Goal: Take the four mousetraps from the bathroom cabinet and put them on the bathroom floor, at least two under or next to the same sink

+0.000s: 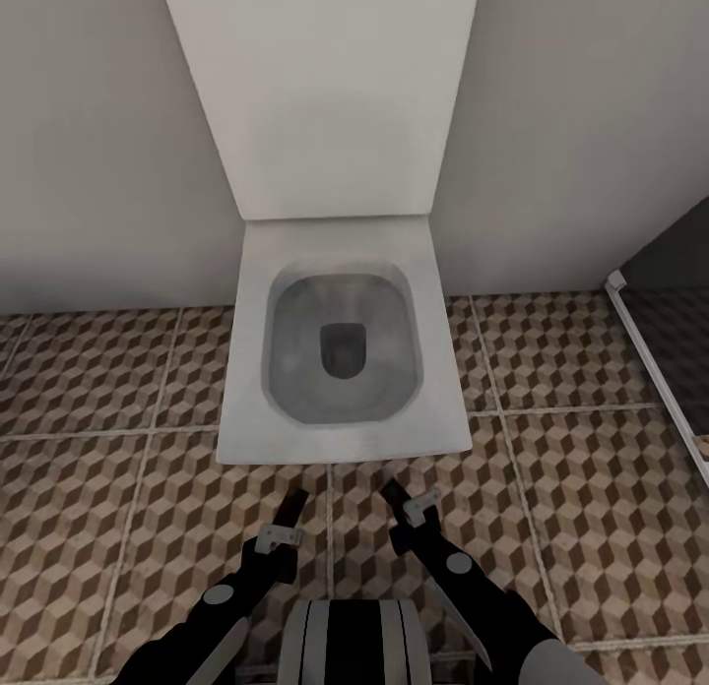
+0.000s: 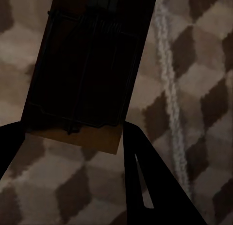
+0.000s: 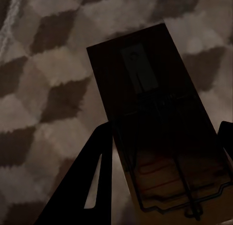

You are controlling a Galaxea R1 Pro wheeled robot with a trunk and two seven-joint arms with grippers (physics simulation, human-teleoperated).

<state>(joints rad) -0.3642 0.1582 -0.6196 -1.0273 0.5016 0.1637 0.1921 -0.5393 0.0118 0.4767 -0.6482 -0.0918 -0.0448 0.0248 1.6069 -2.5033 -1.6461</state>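
So the robot's parked facing a white toilet (image 1: pixel 340 355) in the middle of the head view, cube-pattern bathroom floor (image 1: pixel 591 488) all around it. No sink or cabinet in sight here. Each arm is carrying a mousetrap: the left gripper (image 1: pixel 288 520), at bottom left, is clamped on one mousetrap (image 2: pixel 87 74), and the right gripper (image 1: pixel 402 508) is clamped on the other mousetrap (image 3: pixel 160 133). Both hang above the tiles, not set down yet. I'd guess two are in transit; can't tell about the other two.
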